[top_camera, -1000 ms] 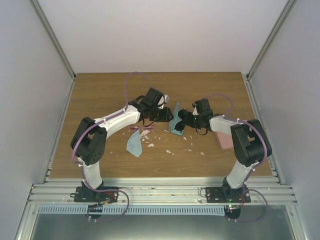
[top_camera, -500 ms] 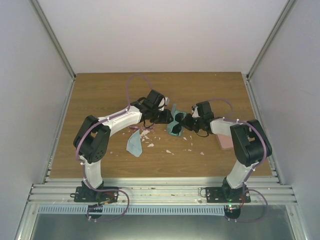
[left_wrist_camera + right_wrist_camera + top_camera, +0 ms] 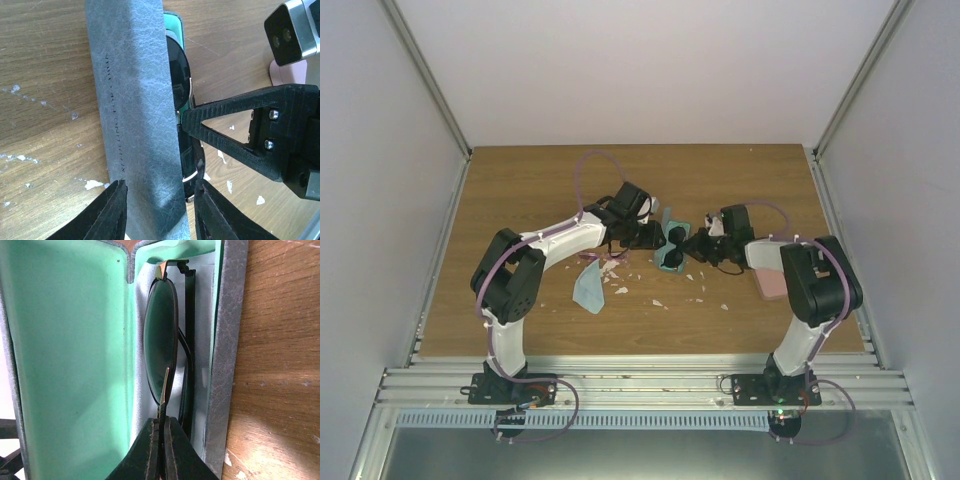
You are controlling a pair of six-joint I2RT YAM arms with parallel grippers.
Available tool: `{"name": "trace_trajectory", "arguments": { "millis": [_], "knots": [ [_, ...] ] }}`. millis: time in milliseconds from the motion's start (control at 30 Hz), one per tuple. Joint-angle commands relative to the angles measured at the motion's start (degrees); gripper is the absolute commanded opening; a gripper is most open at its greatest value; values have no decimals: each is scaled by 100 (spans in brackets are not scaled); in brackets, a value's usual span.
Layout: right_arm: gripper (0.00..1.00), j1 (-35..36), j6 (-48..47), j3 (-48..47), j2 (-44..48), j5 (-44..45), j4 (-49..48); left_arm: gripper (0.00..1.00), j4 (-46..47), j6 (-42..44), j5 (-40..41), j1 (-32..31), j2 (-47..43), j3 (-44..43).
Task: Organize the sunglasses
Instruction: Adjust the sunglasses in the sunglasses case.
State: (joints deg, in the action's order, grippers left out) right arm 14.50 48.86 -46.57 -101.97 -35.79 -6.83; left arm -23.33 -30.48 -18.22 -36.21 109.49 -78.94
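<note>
Sunglasses (image 3: 160,335) between right hand's (image 3: 162,423) fingertips, inside case (image 3: 75,340)

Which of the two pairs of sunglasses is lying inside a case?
The black pair with dark lenses: it lies in the open green-lined case. The pink pair lies bare on the table, near the light blue cloth.

Robotics lab test cell: a wooden desk (image 3: 510,200) boxed in by plain white panels (image 3: 650,70) on the left, right and far sides. A left arm (image 3: 555,240) and right arm (image 3: 810,285) are bolted to aluminium rails (image 3: 640,383) along the near edge.
</note>
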Motion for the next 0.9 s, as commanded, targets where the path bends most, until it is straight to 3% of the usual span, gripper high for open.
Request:
{"name": "trace_trajectory", "arguments": {
  "millis": [0,133,500,867],
  "knots": [
    [1,-34,47,53,-171,-251,-219,39,174,24,1,43,64,-17],
    [4,-33,-25,29,-213,-170,-137,39,170,16,-24,44,89,-47],
    [30,-31,-571,51,426,534,532,39,25,80,-26,76,107,-216],
    [12,-22,-822,48,267,343,450,39,-7,95,-57,158,91,-195]
  ]
}}
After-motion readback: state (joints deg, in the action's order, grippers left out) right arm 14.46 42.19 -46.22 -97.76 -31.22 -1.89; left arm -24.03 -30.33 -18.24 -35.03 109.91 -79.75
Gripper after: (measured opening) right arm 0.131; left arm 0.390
